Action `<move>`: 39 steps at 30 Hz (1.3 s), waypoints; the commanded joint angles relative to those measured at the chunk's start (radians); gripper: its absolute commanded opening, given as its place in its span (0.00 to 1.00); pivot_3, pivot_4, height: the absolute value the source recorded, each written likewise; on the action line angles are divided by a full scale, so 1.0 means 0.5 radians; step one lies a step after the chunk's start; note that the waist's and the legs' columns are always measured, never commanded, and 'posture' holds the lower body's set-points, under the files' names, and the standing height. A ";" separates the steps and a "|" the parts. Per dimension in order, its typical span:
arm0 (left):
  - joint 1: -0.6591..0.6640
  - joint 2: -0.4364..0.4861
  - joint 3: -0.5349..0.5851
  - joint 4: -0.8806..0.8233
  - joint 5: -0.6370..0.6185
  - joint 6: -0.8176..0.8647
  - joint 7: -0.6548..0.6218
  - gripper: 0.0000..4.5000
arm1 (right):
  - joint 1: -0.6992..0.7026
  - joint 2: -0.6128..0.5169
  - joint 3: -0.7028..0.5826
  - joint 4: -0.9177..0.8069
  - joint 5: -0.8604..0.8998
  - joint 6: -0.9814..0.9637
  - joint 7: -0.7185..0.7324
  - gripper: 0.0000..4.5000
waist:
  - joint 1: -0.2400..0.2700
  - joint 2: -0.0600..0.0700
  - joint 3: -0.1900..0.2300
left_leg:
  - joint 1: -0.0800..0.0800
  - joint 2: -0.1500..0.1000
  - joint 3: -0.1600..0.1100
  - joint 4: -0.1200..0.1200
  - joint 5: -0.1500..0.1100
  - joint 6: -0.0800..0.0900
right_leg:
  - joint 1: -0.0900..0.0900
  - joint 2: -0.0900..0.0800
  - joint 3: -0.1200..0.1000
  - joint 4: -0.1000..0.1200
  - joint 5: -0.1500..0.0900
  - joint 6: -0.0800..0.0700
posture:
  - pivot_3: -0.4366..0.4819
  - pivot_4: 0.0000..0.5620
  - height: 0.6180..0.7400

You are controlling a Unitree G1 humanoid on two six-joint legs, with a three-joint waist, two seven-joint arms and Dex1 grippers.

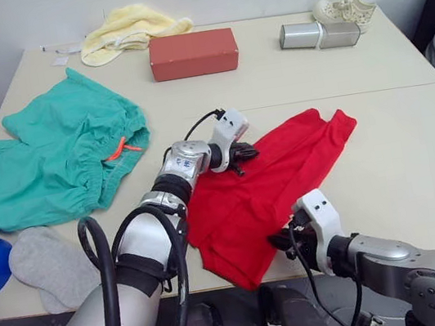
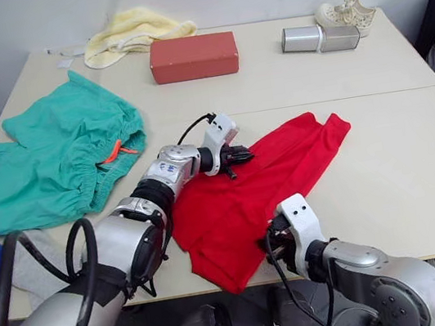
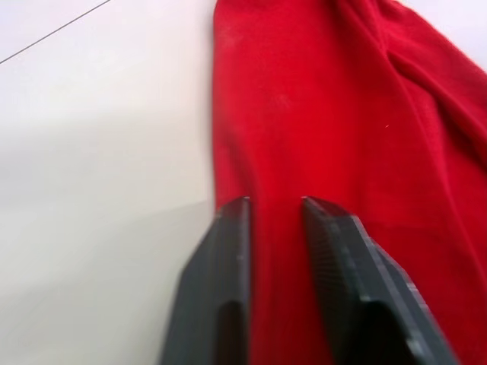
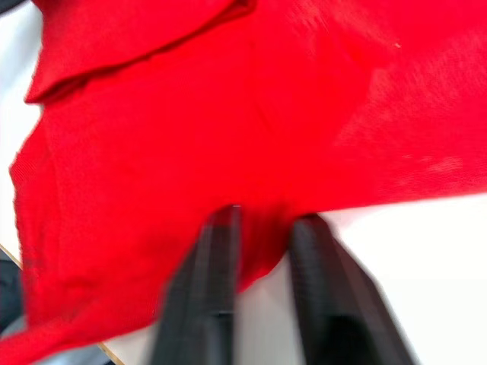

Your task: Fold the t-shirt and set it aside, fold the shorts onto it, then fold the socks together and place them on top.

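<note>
The left hand point(image 1: 243, 156) rests on the upper left edge of the t-shirt point(image 1: 264, 197), its two black fingers point(image 3: 228, 258) a narrow gap apart with red cloth showing between them. It seems to pinch a fold of that edge, though its wrist view is too close to be sure the cloth is truly caught.

The right hand point(image 1: 287, 239) sits at the near edge of the same garment, close to the worktop's point(image 1: 398, 151) front rim. Its fingers point(image 4: 217, 281) are likewise only slightly parted, with the shirt's hem running between them, so it probably has hold of the fabric.

Two hands on opposite edges suit a fold: held at both ends, the cloth can be lifted and laid over itself without bunching. The t-shirt lies in a long diagonal band across the near middle of the worktop, already narrowed and rumpled, one end reaching toward the far right, so folding looks under way but not finished.

To the left, well apart from the shirt, the shorts point(image 1: 60, 159) lie spread flat with the orange drawstring point(image 1: 122, 149) showing, not yet folded. Near the front left corner lie the socks point(image 1: 51, 264), just beside the shorts.

At the back stand a red box point(image 1: 193, 53), a yellow towel point(image 1: 126, 30) and a silver cylinder point(image 1: 318, 34).
</note>
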 commanded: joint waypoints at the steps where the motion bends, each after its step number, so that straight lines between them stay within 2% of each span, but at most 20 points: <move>1: 0.040 0.011 0.057 -0.009 -0.008 0.017 0.021 0.01 | 0.083 -0.068 0.051 0.070 0.005 0.020 0.064 0.00 | 0.001 0.000 0.000 | 0.000 0.000 0.000 0.000 0.000 0.000 | 0.000 0.000 0.000 0.000 0.000 0.000 | 0.48 0.27 1.00; 11: 0.072 0.038 0.262 -0.102 -0.152 0.105 0.043 0.01 | -0.004 -0.301 -0.130 0.126 0.037 -0.056 0.232 0.00 | 0.005 0.000 0.000 | -0.001 -0.002 0.000 0.001 0.000 0.001 | 0.000 -0.001 0.000 0.000 0.000 0.000 | 0.48 0.27 1.00; 19: 0.198 0.034 0.303 -0.363 -0.234 0.207 0.104 0.01 | -0.017 -0.528 -0.246 0.230 0.058 -0.125 0.371 0.00 | 0.017 0.000 0.000 | -0.001 -0.005 0.000 0.004 0.000 0.004 | 0.002 -0.003 -0.001 0.000 0.001 0.002 | 0.48 0.27 1.00; 23: 0.455 0.002 0.226 -0.869 -0.236 0.542 0.208 0.01 | -0.032 -0.755 -0.358 0.363 0.038 -0.224 0.502 0.00 | 0.017 0.000 0.000 | -0.001 -0.006 0.000 0.006 0.000 0.005 | 0.003 -0.004 0.000 0.000 0.002 0.004 | 0.48 0.27 1.00; 29: 0.681 -0.046 0.152 -1.355 -0.231 0.868 0.420 0.01 | -0.066 -1.026 -0.380 0.570 0.018 -0.384 0.681 0.00 | 0.032 0.000 0.000 | -0.001 -0.004 0.000 0.011 0.000 0.004 | 0.005 -0.004 0.001 0.001 0.002 0.004 | 0.48 0.27 1.00; 34: 0.800 -0.074 0.065 -1.636 -0.262 0.975 0.435 0.01 | -0.093 -1.188 -0.333 0.799 -0.059 -0.583 0.842 0.00 | 0.049 0.002 0.001 | -0.001 -0.003 0.000 0.014 -0.001 0.005 | 0.005 -0.004 0.001 0.002 0.002 0.004 | 0.48 0.27 1.00; 38: 0.855 -0.047 0.058 -1.751 -0.297 0.992 0.431 0.01 | -0.108 -1.221 -0.295 0.871 -0.049 -0.664 0.955 0.00 | 0.056 0.002 0.001 | -0.001 -0.002 0.001 0.015 -0.001 0.004 | 0.005 -0.004 0.001 0.002 0.002 0.004 | 0.48 0.27 1.00; 39: 0.862 -0.035 0.073 -1.770 -0.322 0.998 0.416 0.05 | -0.104 -1.220 -0.293 0.870 -0.037 -0.664 0.974 0.00 | 0.056 0.002 0.001 | -0.001 -0.002 0.001 0.016 -0.001 0.004 | 0.005 -0.004 0.001 0.002 0.002 0.004 | 0.48 0.27 1.00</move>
